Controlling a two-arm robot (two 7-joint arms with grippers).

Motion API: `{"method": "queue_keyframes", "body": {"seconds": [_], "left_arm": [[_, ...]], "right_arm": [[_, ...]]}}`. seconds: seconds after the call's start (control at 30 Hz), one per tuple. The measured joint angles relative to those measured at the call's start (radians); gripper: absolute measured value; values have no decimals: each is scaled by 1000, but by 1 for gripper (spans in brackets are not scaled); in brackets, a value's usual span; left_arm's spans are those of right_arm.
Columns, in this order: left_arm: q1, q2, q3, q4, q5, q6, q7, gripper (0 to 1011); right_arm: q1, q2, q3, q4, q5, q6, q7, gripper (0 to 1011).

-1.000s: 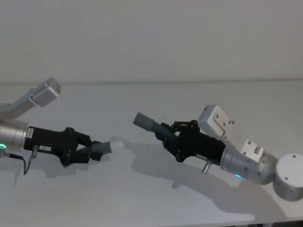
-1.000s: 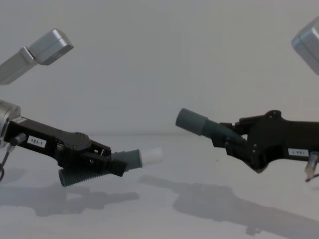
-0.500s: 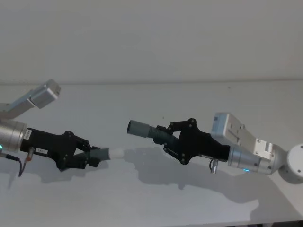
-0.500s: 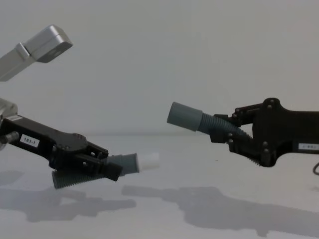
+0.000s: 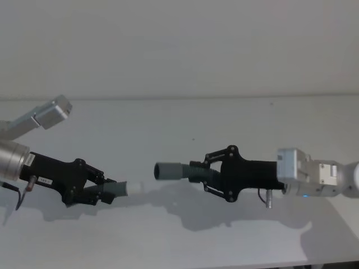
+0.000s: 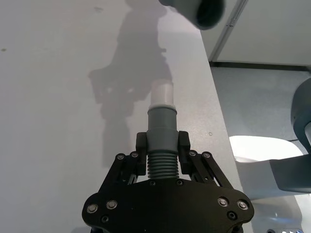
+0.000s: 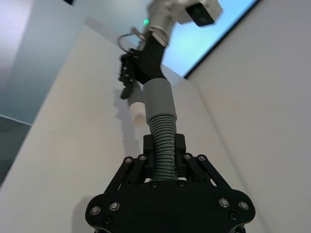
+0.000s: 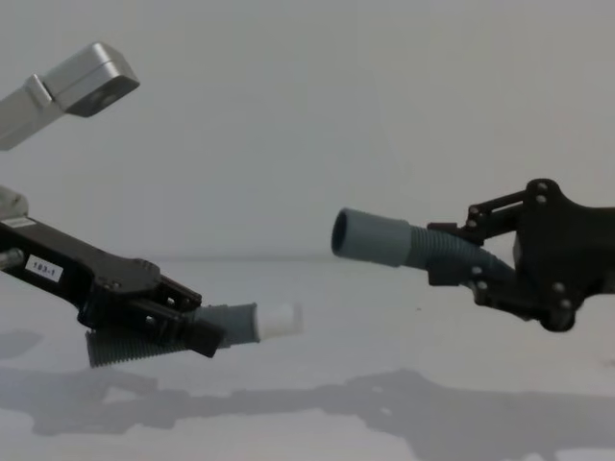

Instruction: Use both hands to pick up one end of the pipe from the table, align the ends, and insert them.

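My left gripper (image 5: pixel 104 189) is shut on a ribbed dark grey pipe piece (image 8: pixel 226 324). Its white tube tip (image 5: pixel 134 188) points right, and its ribbed tail (image 8: pixel 120 348) hangs behind the fingers. My right gripper (image 5: pixel 202 175) is shut on the other ribbed piece, whose wide grey cuff (image 5: pixel 166 171) points left, level. Both pieces hang above the white table (image 5: pixel 185 120). The cuff (image 8: pixel 370 237) sits higher than the tip (image 8: pixel 279 321), with a short gap between the ends. In the left wrist view the tip (image 6: pixel 161 93) aims below the cuff mouth (image 6: pixel 199 8). The right wrist view has the cuff (image 7: pixel 158 99) next to the tip (image 7: pixel 137 112).
A pale grey wall (image 5: pixel 179 45) stands behind the table. The table's front edge (image 5: pixel 224 264) runs well below the arms in the head view. The silver link of the left arm (image 8: pixel 82 82) sticks up at the upper left. Shadows of both arms lie on the table under the pieces.
My right gripper has swung from a tilt to level. My left gripper has drawn back a little with its piece.
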Motion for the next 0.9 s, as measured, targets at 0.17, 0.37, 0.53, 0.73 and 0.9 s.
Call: {"method": "queue_keyframes", "body": {"seconds": [0.17, 0.37, 0.53, 0.73, 0.9], "left_arm": [[-3, 3, 5, -2, 1, 4, -6, 339], [-5, 5, 9, -5, 2, 6, -12, 340], [-6, 6, 10, -6, 2, 8, -15, 339], [-7, 6, 12, -6, 3, 9, -18, 339], [-7, 7, 12, -7, 3, 9, -19, 340]], "right_arm": [[37, 6, -20, 46, 51, -76, 95, 215], [85, 16, -51, 100, 125, -168, 233, 215], [118, 23, -74, 131, 161, -222, 318, 215], [129, 29, -82, 140, 149, -248, 335, 215], [123, 35, -75, 127, 99, -252, 299, 215]]}}
